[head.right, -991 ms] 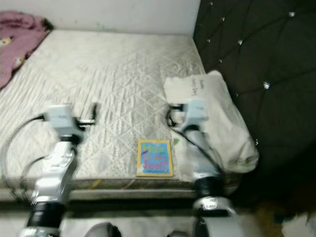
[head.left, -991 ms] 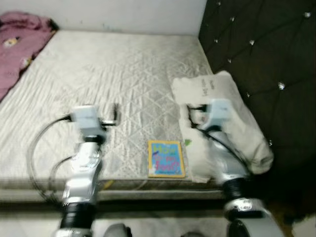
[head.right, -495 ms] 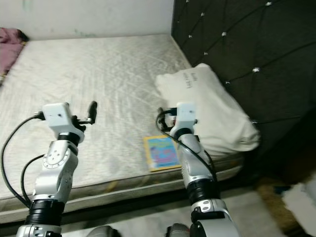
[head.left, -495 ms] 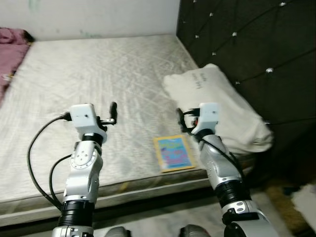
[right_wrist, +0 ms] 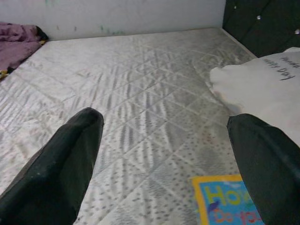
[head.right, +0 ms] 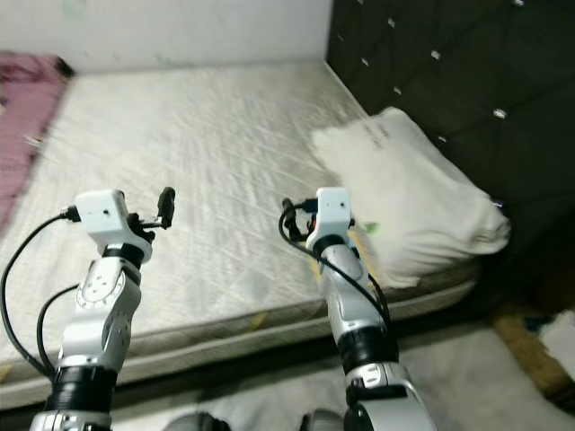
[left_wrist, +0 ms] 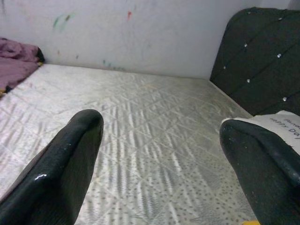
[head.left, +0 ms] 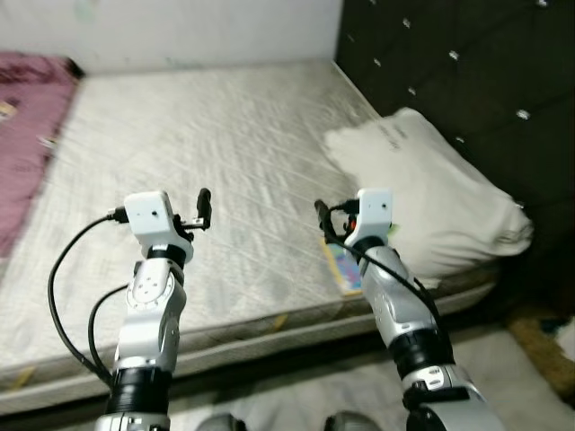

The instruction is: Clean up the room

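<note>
A yellow-bordered blue picture book (right_wrist: 224, 206) lies flat on the quilted mattress (head.left: 234, 135) close to its front edge. In the left eye view the book (head.left: 345, 268) is partly hidden behind my right arm. My right gripper (right_wrist: 164, 140) hovers open and empty above the mattress, just short of the book and to its left. Further left, my left gripper (left_wrist: 161, 140) is also raised above the mattress, open and holding nothing. A white pillow (head.left: 431, 202) rests against the headboard, right of the book. A pink blanket (head.left: 27, 126) lies bunched at the far left.
A dark tufted headboard (head.left: 467, 72) closes off the right side, and a white wall (head.left: 180, 27) runs behind the bed. Pale floor (head.left: 521, 368) lies in front of the mattress edge, with something light at the lower right corner (head.left: 566, 337).
The whole picture has shifted, so the camera has moved; the book now sits partly behind my right arm. Both arms keep the same raised pose with open fingers.
</note>
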### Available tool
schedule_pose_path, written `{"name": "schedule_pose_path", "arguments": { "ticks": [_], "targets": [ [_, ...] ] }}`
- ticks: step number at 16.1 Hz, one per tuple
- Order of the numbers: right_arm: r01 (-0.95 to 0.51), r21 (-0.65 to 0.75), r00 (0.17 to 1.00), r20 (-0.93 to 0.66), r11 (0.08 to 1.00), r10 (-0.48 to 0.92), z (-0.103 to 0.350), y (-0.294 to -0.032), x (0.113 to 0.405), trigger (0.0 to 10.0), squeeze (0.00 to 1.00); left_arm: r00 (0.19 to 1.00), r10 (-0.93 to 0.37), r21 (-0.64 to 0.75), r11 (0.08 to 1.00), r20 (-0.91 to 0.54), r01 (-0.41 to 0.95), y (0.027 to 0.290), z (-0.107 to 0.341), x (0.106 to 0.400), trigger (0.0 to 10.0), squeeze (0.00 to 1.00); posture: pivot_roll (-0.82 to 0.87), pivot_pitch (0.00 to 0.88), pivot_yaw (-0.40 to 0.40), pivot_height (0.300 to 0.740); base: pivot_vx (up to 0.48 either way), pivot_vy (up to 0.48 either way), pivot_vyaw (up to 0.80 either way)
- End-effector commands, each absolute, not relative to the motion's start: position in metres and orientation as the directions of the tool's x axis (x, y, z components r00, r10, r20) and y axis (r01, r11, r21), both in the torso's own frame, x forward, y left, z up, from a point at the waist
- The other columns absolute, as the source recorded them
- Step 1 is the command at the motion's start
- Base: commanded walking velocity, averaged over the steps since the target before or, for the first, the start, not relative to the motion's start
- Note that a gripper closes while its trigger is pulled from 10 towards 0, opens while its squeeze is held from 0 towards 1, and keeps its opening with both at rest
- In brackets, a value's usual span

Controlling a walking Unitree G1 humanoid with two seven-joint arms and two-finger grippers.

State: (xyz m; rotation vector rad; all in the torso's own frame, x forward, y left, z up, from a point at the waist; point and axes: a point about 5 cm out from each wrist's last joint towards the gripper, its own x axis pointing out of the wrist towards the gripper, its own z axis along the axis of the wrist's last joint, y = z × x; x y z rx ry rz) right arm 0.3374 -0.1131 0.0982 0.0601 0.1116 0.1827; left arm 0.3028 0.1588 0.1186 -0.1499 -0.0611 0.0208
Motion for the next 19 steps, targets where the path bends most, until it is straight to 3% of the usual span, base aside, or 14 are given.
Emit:
{"name": "schedule_pose_path", "arguments": {
  "ticks": [1, 13, 17, 19],
  "targets": [
    [-0.163, 0.043, 0.979, -0.119, 0.986, 0.167, 0.0955, -0.1223, 0.3364, 10.0, 0.0, 0.999, -0.005, -0.152, 0.988, 0.051, 0.013, 0.1496, 0.118, 0.3032, 10.0, 0.0, -0.09, 0.027, 0.011, 0.74, 0.0, 0.48, 0.0],
    [-0.169, 0.032, 0.976, -0.131, 0.985, 0.171, 0.0937, -0.1234, 0.338, 10.0, 0.0, 0.999, -0.014, -0.156, 0.988, 0.047, 0.021, 0.1473, 0.1183, 0.304, 10.0, 0.0, -0.09, 0.031, 0.01, 0.74, 0.0, 0.48, 0.07],
    [-0.165, 0.033, 0.976, -0.136, 0.986, 0.168, 0.0918, -0.124, 0.3375, 10.0, 0.0, 0.998, -0.009, -0.166, 0.986, 0.055, 0.018, 0.1457, 0.119, 0.3031, 10.0, 0.0, -0.09, 0.038, 0.012, 0.74, 0.0, 0.48, 0.72],
    [-0.164, 0.033, 0.975, -0.148, 0.986, 0.167, 0.0893, -0.1235, 0.3368, 10.0, 0.0, 0.996, -0.031, -0.158, 0.987, 0.078, 0.043, 0.1425, 0.1213, 0.3015, 10.0, 0.0, -0.09, 0.038, 0.012, 0.74, 0.0, 0.0, 0.0]
  ]
}}
